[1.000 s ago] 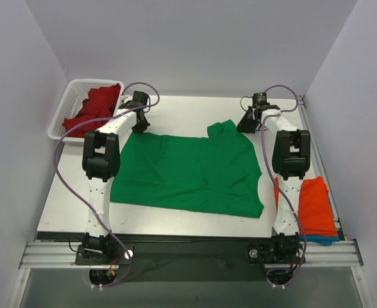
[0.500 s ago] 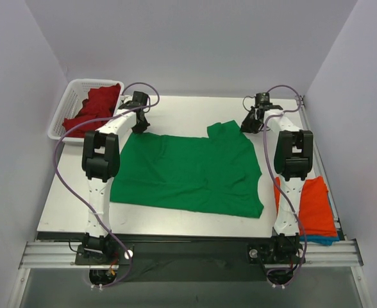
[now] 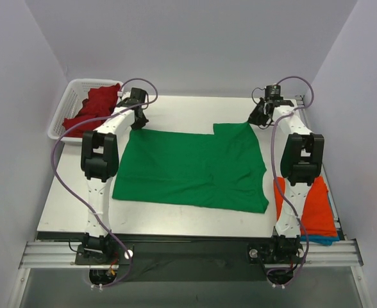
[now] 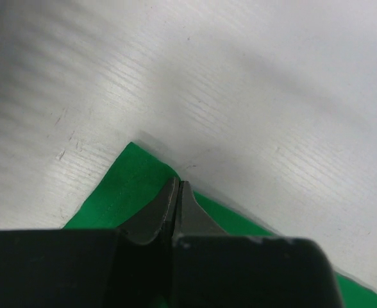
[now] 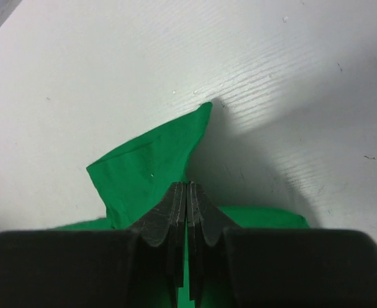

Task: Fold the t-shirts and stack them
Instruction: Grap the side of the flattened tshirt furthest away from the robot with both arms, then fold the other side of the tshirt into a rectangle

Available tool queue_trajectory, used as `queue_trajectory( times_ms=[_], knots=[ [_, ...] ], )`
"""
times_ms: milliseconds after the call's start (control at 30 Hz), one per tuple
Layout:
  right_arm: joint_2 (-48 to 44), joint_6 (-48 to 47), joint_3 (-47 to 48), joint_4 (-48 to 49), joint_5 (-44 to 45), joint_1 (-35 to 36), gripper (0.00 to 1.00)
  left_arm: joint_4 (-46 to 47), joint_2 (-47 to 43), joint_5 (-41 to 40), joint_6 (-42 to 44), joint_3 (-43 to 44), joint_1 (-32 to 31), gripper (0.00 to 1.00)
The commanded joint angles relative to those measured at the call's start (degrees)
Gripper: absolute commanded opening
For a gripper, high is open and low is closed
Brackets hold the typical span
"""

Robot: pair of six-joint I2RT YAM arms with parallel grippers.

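The left arm (image 3: pixel 111 125) and the right arm (image 3: pixel 288 119) are each built of white links (image 3: pixel 97 202) joined by blocky black joint housings (image 3: pixel 301 160). A thin purple cable (image 3: pixel 54 168) is looped loosely along each. Black bases (image 3: pixel 95 247) are bolted to a silver rail (image 3: pixel 47 254). The jaws are dark, flat and tapered.

The top camera looks steeply down from above and behind the arm bases, far enough to hold the whole green t-shirt (image 3: pixel 188 170). The 2 wrist cameras sit very close above its far corners, looking past the left gripper (image 4: pixel 177 185) and right gripper (image 5: pixel 186 186) at cloth and table (image 4: pixel 252 77) that the top view also covers.
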Motion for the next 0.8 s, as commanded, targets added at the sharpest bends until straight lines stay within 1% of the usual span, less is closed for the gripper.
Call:
queue_trajectory(
  times_ms=[0, 67, 267, 467, 567, 767],
  knots=[
    [-5.4, -1.0, -1.7, -1.3, 0.7, -0.2, 0.0, 2.8, -4.7, 0.2, 1.5, 2.7, 0.6, 0.0],
    [-6.3, -1.2, -2.9, -1.3, 0.9, -0.2, 0.0, 4.1, -5.2, 0.9, 2.2, 2.3, 0.6, 0.0],
    [-10.1, -1.8, -6.6, -1.3, 1.1, -0.1, 0.0, 4.1, -6.4, 1.6, 1.8, 2.6, 0.6, 0.0],
    [-15.9, -1.5, -12.3, 0.2, 1.8, -0.2, 0.0, 6.0, -10.1, 1.9, 1.2, -2.9, 0.7, 0.0],
    [-19.2, -1.2, -16.3, 1.2, 2.2, -0.2, 0.0, 7.8, -12.6, 2.1, 0.8, -6.7, 0.8, 0.0],
    [-26.3, -0.1, -25.5, 2.7, 2.5, -0.1, 0.0, 8.2, -16.7, 1.6, -0.1, -12.2, 0.7, 0.0]
  ],
)
